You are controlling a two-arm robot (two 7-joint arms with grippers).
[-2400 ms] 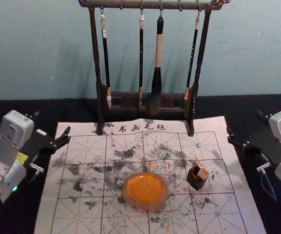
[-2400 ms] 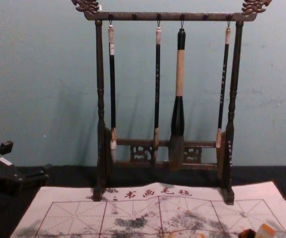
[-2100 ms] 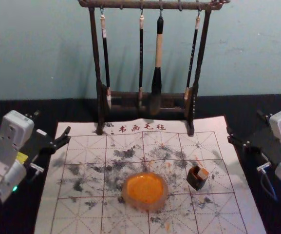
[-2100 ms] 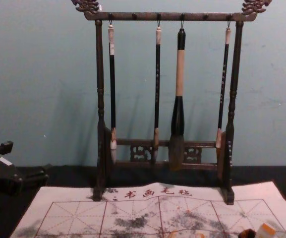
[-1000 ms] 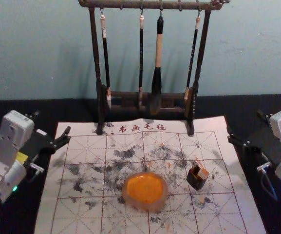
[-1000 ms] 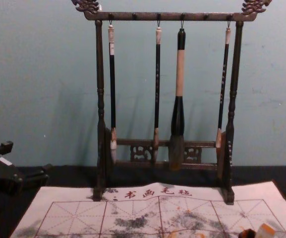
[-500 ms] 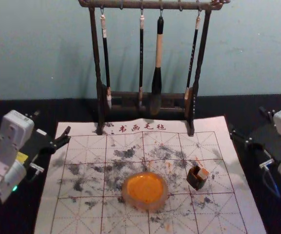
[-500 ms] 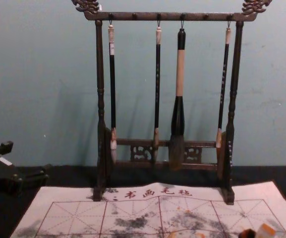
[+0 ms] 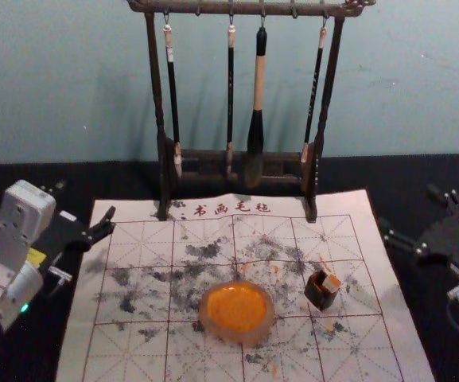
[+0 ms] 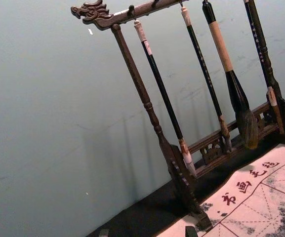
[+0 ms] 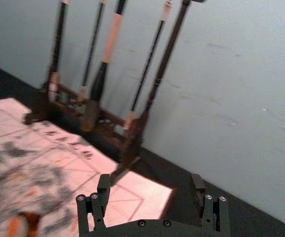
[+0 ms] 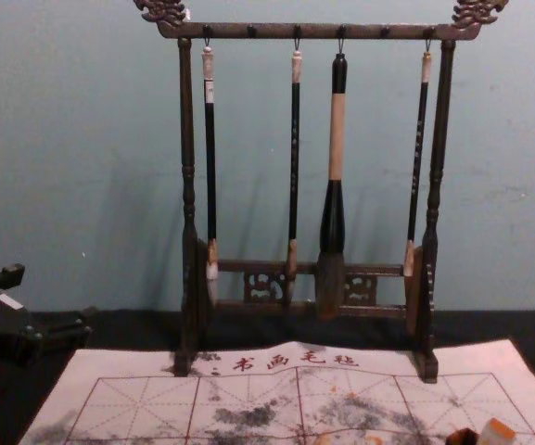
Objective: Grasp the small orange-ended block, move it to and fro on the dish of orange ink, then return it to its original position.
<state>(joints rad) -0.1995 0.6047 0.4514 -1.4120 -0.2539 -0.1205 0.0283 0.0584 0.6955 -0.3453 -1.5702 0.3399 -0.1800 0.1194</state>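
The small orange-ended block (image 9: 331, 282) leans in a dark brown holder (image 9: 320, 295) on the right part of the paper mat; the chest view has the block (image 12: 497, 432) at its lower right. The round dish of orange ink (image 9: 237, 309) lies left of the holder. Off the mat's right edge, my right gripper (image 9: 408, 207) is open, beyond and right of the block. In the right wrist view, nothing is between the fingers of the right gripper (image 11: 150, 183). My left gripper (image 9: 86, 200) is parked open at the mat's left edge; its fingertips show in the left wrist view (image 10: 147, 232).
A dark wooden rack (image 9: 318, 151) with several hanging brushes stands at the mat's far edge, in front of the wall. The paper mat (image 9: 134, 358), printed with a grid and stained with ink, lies on a black tabletop (image 9: 420, 171).
The right gripper has shifted outward to the right and turned, and its white wrist housing has left the head view. Block, holder, dish and left arm have kept their places.
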